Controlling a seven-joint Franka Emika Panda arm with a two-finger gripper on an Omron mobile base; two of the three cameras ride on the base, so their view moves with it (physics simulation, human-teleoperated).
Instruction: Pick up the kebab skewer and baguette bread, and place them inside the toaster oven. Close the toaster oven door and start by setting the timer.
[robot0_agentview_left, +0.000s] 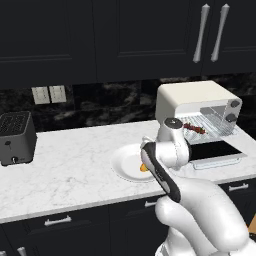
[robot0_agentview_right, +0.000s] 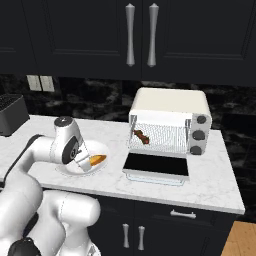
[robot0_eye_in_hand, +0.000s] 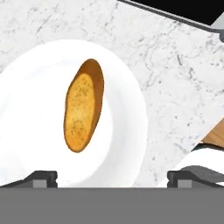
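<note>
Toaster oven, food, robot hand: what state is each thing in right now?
Toaster oven: open.
Oven door: folded down flat.
Kebab skewer: lying on the oven rack.
Baguette bread: lying on the white plate.
Gripper: open, empty, above the plate.

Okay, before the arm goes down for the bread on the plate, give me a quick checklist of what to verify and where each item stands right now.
1. Gripper open: ok, the tips stand wide apart.
2. Baguette bread free to grab: ok, it lies alone on the white plate.
3. Gripper centred over the bread: not ok, in the hand view the bread sits left of the midpoint between the tips.
4. Kebab skewer already inside: ok, it rests on the rack of the toaster oven.
5. Toaster oven door open for loading: ok, it lies folded down flat.
6. Height above the bread: cannot tell.
</note>
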